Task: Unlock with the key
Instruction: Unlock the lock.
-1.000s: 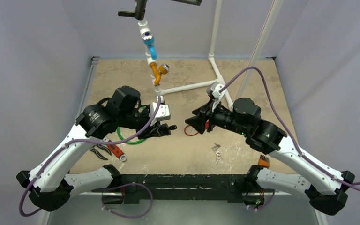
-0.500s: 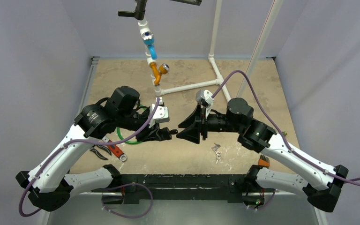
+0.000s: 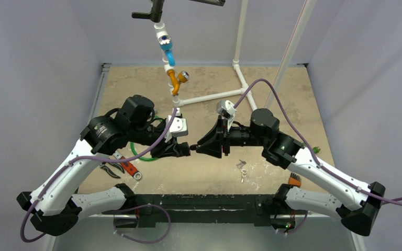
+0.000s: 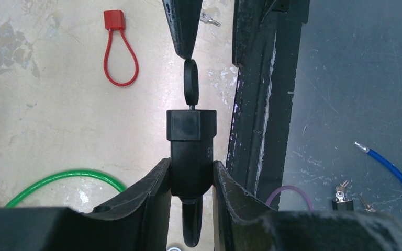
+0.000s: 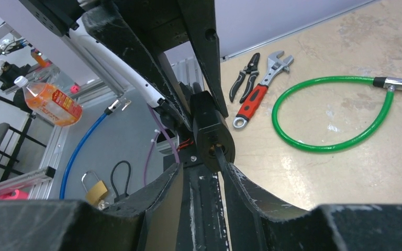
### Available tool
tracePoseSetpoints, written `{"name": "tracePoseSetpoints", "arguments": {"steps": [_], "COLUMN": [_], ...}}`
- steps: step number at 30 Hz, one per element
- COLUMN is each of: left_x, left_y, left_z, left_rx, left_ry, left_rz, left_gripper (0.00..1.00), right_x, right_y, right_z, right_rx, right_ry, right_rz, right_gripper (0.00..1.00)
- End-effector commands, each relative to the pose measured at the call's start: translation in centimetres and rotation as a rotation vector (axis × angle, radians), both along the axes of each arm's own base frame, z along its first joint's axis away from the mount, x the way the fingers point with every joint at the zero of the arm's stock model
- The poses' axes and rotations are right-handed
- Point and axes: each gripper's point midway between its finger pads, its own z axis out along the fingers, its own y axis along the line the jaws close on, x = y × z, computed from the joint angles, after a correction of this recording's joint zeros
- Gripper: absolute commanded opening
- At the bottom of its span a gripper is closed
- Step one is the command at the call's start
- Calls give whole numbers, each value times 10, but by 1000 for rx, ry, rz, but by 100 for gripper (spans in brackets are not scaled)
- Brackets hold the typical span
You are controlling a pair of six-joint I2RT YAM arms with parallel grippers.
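My left gripper (image 4: 191, 163) is shut on a black lock (image 4: 191, 141) and holds it high above the table. A key with a black head (image 4: 190, 83) sticks out of the lock's end. My right gripper (image 5: 201, 166) faces the lock (image 5: 209, 125) head-on with its jaws apart. The key (image 5: 220, 156) lies against the inner face of one of its fingers (image 5: 251, 193), and the other finger stands clear of it. In the top view the left gripper (image 3: 184, 150) and the right gripper (image 3: 199, 148) meet tip to tip, with the key (image 3: 191, 148) between them.
A green cable lock (image 3: 138, 152), a red-handled wrench (image 3: 128, 167) and pliers (image 3: 112, 170) lie under the left arm. A red cable lock (image 4: 119, 49) and loose keys (image 3: 242, 167) lie near the right arm. A white pipe frame (image 3: 209, 97) stands behind.
My right arm has swung left until its jaws reach the key in the lock, and the jaws have narrowed. The left gripper keeps its hold and has barely moved.
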Motion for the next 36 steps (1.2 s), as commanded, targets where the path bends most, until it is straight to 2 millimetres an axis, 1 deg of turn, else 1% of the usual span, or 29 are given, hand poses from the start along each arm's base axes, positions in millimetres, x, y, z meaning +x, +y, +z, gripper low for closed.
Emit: {"name": "tracePoseSetpoints", "arguments": {"steps": [1,5,7,9,11,15,18,23,27,29,30,32,36], "left_x": [1,0,0,-1,-1,-2,-2,-1,-1,-1,-1,-1,1], "left_y": [-13,-14,-14,-14,-14,-14,-13,-12,-11,-12,-12,-13,-13], "left_z": [44,45,46,45,45,46,48,50,52,52,52,52,51], "left_rx": [-138,-142,-143,-143,-144,-147,-151,-155,-157,-160,-160,-160,-153], "left_ry": [-114,-108,-109,-105,-103,-106,-114,-125,-129,-127,-125,-123,-131], "left_rz": [-60,-61,-62,-65,-66,-65,-63,-55,-52,-51,-52,-53,-56], "left_gripper": [0,0,0,0,0,0,0,0,0,0,0,0,0], "right_x": [1,5,12,21,23,19,10,2,3,4,3,4,1], "right_y": [3,5,6,7,5,5,8,10,10,11,12,13,14], "right_z": [1,-4,-5,-5,-3,-1,-7,-17,-14,-13,-11,-8,-4], "right_rx": [23,14,10,5,10,14,3,-15,4,8,12,18,39], "right_ry": [2,17,17,6,-2,2,18,38,22,25,26,30,47], "right_rz": [20,8,-26,-66,-86,-62,3,55,54,52,54,58,71], "right_gripper": [34,35,39,39,39,36,35,35,34,26,20,0,0]}}
